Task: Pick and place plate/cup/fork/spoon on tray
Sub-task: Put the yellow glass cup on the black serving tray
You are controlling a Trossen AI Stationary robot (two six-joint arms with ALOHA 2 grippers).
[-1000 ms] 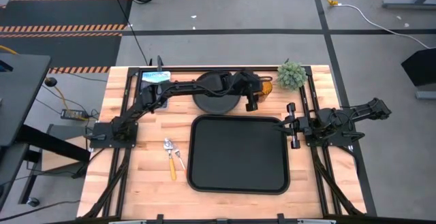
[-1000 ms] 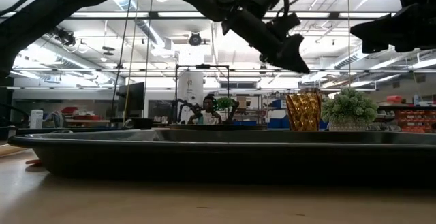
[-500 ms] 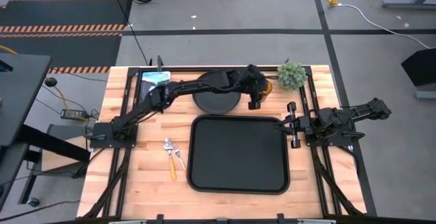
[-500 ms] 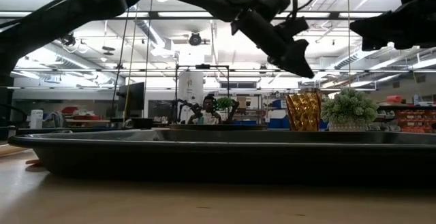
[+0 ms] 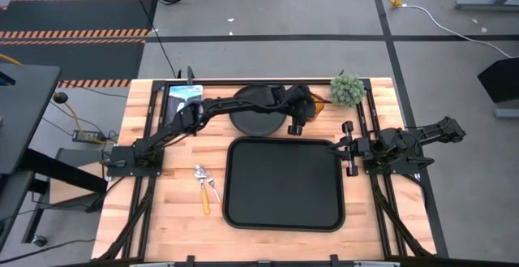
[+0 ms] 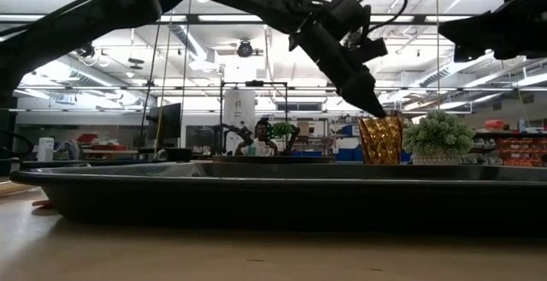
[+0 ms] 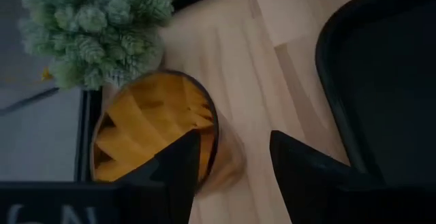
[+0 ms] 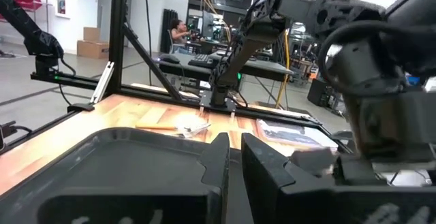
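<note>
The amber cup (image 5: 318,105) stands upright on the table at the far right, beside the round black plate (image 5: 255,114). My left gripper (image 5: 296,127) is open and slants down right over the cup's rim (image 6: 380,120). In the left wrist view one finger (image 7: 178,166) is over the cup's mouth (image 7: 146,135) and the other (image 7: 300,169) is outside it. I cannot tell whether it touches. The black tray (image 5: 284,140) lies in the middle. The fork and the spoon (image 5: 206,188) lie left of it. My right gripper (image 5: 344,148) waits shut at the tray's right edge.
A small green potted plant (image 5: 347,90) stands just right of the cup, also in the low view (image 6: 438,136). A blue-and-white item (image 5: 185,92) lies at the far left. Bare wood shows between the plate and the tray.
My left gripper has come down toward the cup and tipped steeper, its fingertips dropping from well above the cup to its rim. It has also drawn slightly toward the table's left. The cup has stayed in place.
</note>
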